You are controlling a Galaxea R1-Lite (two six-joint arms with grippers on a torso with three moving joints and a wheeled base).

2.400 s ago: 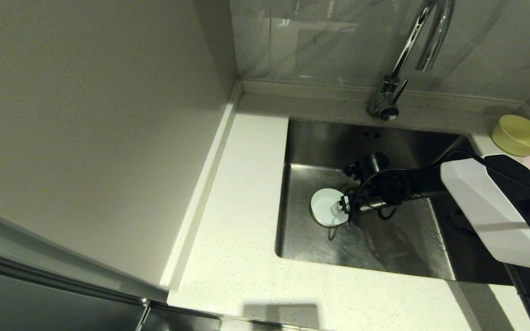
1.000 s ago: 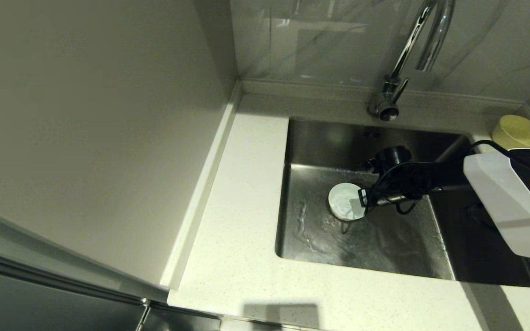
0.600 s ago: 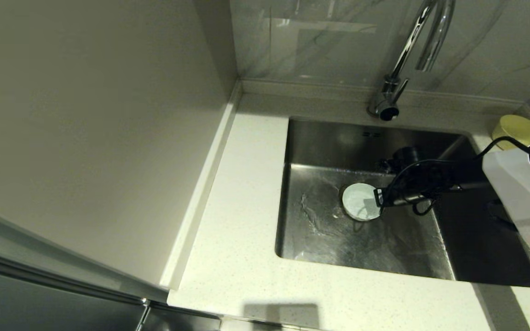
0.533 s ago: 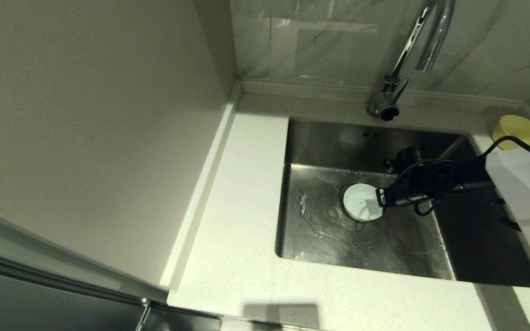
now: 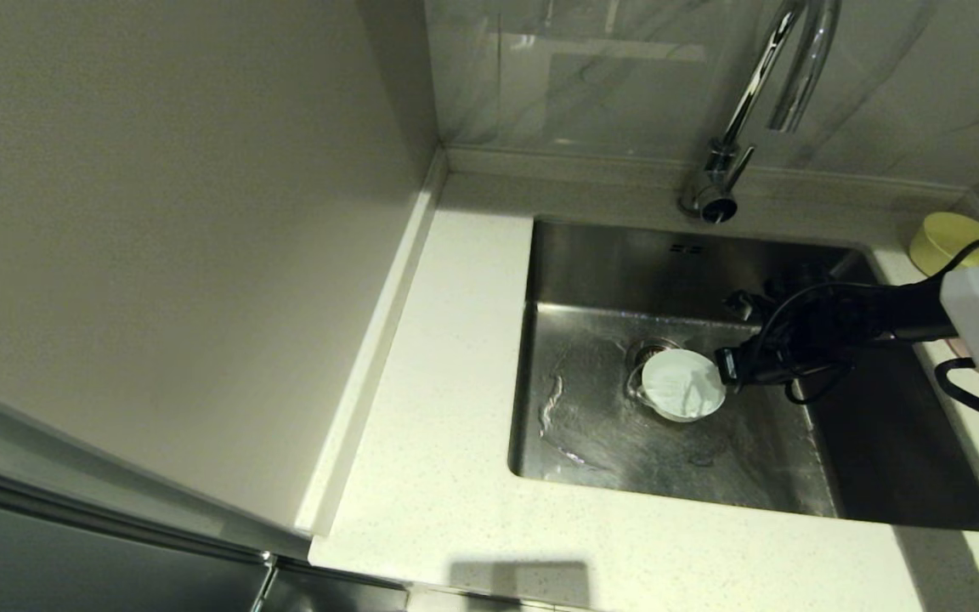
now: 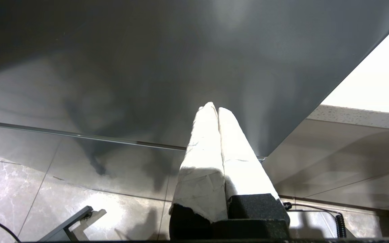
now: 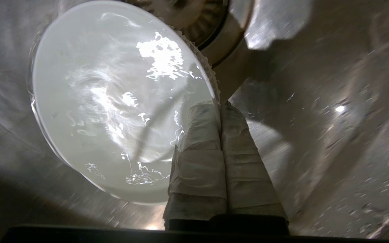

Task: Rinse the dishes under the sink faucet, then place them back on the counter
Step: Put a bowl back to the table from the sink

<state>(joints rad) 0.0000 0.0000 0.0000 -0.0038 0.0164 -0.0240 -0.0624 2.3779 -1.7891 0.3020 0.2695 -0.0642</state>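
Note:
My right gripper (image 5: 723, 367) (image 7: 218, 106) is shut on the rim of the white bowl (image 5: 681, 384) (image 7: 113, 98), which holds water and hangs over the sink (image 5: 591, 425) beside the round drain (image 5: 651, 348) (image 7: 211, 27). The chrome faucet (image 5: 761, 93) arches above the sink's back edge; no stream shows. The yellow-green bowl (image 5: 953, 238) sits on the counter (image 5: 438, 425) at the far right. The pink bowl is hidden behind my right arm. My left gripper (image 6: 214, 109) hangs below the counter, shut and holding nothing.
Water lies in streaks on the sink floor (image 5: 557, 408). A tall pale wall panel (image 5: 183, 255) stands at the counter's left. The tiled back wall (image 5: 591, 76) rises behind the faucet. Dark cabinet front (image 6: 147, 67) and floor tiles (image 6: 46, 189) fill the left wrist view.
My right gripper has carried the white bowl rightward across the sink, from left of the drain to just past it, and water has spilled onto the sink floor.

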